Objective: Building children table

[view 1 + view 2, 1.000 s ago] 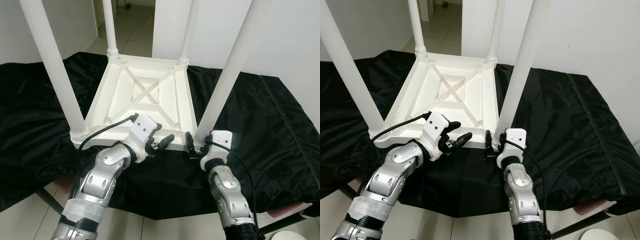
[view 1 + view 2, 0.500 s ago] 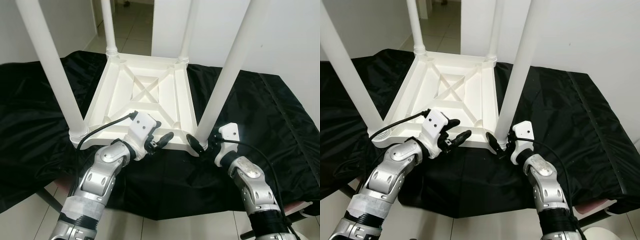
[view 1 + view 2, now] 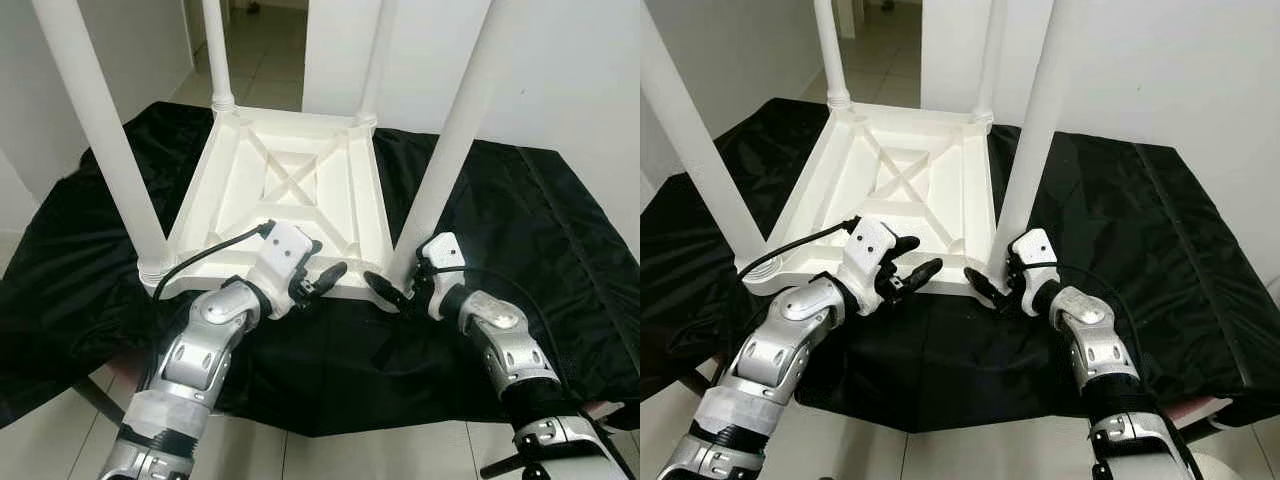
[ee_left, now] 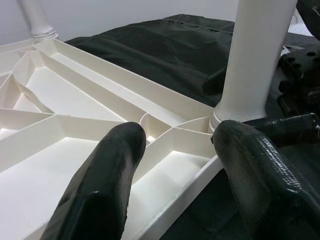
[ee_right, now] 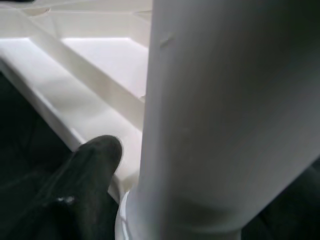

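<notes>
the left gripper [image 3: 322, 281] is hovering at the near rim of the upturned white children's table [image 3: 290, 195], its jaws standing wide apart with nothing between them. in the left wrist view one black finger [image 4: 100, 185] is hanging over a ribbed pocket of the underside, and the other is hanging just outside the rim, close to the foot of the near right leg [image 4: 255, 55].

the right gripper [image 3: 992, 283] is sitting at the base of that same leg [image 3: 450, 150], where the leg meets the corner socket of the frame. one finger [image 5: 75, 190] is lying on the near side of the leg's collar, just beside it; the other is hidden behind the leg, so the jaws seem to be straddling the leg, but whether they are pressing on it i cannot tell.

beyond both sets of jaws the table is lying upside down, its ribbed underside with a crossed brace in the middle facing up. four white legs are rising from its corners: the near left leg [image 3: 100, 130] to the left of the left jaws, and the two far legs [image 3: 218, 55] well beyond them. all of it is resting on a desk draped in black cloth [image 3: 520, 220], and past that a white wall [image 3: 570, 70] and a tiled floor [image 3: 260, 50] are showing.
</notes>
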### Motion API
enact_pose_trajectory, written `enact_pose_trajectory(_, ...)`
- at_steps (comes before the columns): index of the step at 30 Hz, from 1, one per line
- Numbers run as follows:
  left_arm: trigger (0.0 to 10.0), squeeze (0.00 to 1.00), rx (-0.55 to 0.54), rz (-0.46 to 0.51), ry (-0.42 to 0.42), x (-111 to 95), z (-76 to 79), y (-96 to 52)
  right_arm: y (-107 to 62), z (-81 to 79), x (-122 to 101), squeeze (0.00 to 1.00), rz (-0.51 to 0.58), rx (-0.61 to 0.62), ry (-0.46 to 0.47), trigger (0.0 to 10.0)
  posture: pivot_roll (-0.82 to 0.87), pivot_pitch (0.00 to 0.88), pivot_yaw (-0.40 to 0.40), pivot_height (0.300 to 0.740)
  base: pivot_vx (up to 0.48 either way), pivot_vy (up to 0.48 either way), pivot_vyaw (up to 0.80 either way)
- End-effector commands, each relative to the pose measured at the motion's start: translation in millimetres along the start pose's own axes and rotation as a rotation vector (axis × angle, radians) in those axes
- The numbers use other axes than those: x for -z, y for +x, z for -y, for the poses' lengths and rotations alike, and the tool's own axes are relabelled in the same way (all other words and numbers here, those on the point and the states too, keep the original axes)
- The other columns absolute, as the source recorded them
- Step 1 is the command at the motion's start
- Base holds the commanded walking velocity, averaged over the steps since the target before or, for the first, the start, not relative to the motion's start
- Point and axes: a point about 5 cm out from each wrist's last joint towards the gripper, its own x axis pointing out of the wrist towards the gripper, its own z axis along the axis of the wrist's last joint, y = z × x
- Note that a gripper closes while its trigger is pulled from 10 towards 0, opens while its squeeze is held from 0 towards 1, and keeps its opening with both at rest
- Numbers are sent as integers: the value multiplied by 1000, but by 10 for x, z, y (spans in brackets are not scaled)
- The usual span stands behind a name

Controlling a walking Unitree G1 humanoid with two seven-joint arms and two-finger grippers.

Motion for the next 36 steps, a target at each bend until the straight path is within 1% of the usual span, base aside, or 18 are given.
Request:
enact_pose_trajectory(1,10000,0,-27,-3,10,-6,-24,31,18,10,-3,0,-14,-29,-17,0,80,5,-42,740,0,0,0)
enact_pose_trajectory(9,10000,0,-9,1,13,-17,-12,54,-39,-6,87,0,-17,-63,2,0,72,2,-36,740,0,0,0)
enact_pose_trajectory(13,10000,0,-1,0,12,-15,2,63,-63,-18,137,0,-18,-55,29,0,60,6,-30,740,0,0,0)
enact_pose_trajectory(14,10000,0,2,1,10,-16,7,69,-68,-16,155,0,-20,-52,34,2392,60,6,-30,740,0,0,0)
enact_pose_trajectory(15,10000,0,5,1,10,-17,11,73,-74,-12,168,0,-22,-41,42,10000,54,9,-26,740,0,0,0)
enact_pose_trajectory(16,10000,0,5,1,10,-17,11,73,-74,-12,168,0,-22,-41,42,10000,54,9,-26,740,0,0,0)
enact_pose_trajectory(19,10000,0,11,-1,8,-12,21,79,-105,-30,166,0,2,3,91,10000,52,14,-23,740,0,0,0)
enact_pose_trajectory(22,10000,0,12,-2,8,-9,23,78,-112,-38,161,0,10,25,99,10000,52,14,-23,740,0,0,0)
enact_pose_trajectory(25,10000,0,10,-5,6,2,21,67,-117,-64,148,0,26,117,111,10000,52,14,-23,740,0,0,0)
enact_pose_trajectory(27,10000,0,10,-5,6,2,21,67,-117,-64,148,0,26,117,111,10000,52,14,-23,740,0,0,0)
enact_pose_trajectory(28,10000,0,6,-6,2,5,21,61,-110,-71,143,0,34,198,127,10000,52,14,-23,740,0,0,0)
enact_pose_trajectory(29,10000,0,6,-6,2,5,21,61,-110,-71,143,0,34,198,127,10000,52,14,-23,740,0,0,0)
enact_pose_trajectory(30,10000,0,3,-7,1,9,23,54,-99,-96,138,0,39,269,157,10000,60,29,-34,740,0,0,0)
enact_pose_trajectory(31,10000,0,3,-7,1,9,23,54,-99,-96,138,0,39,269,157,10000,60,29,-34,740,0,0,0)
enact_pose_trajectory(32,10000,0,1,-8,-1,13,28,49,-91,-119,137,0,41,328,182,10000,60,29,-34,740,0,0,0)
enact_pose_trajectory(34,10000,0,1,-9,-4,19,36,43,-55,-195,130,0,45,417,236,10000,58,34,-36,740,0,0,0)
enact_pose_trajectory(36,10000,0,1,-10,-5,22,44,38,-10,-303,123,0,37,549,277,10000,58,34,-36,740,0,0,0)
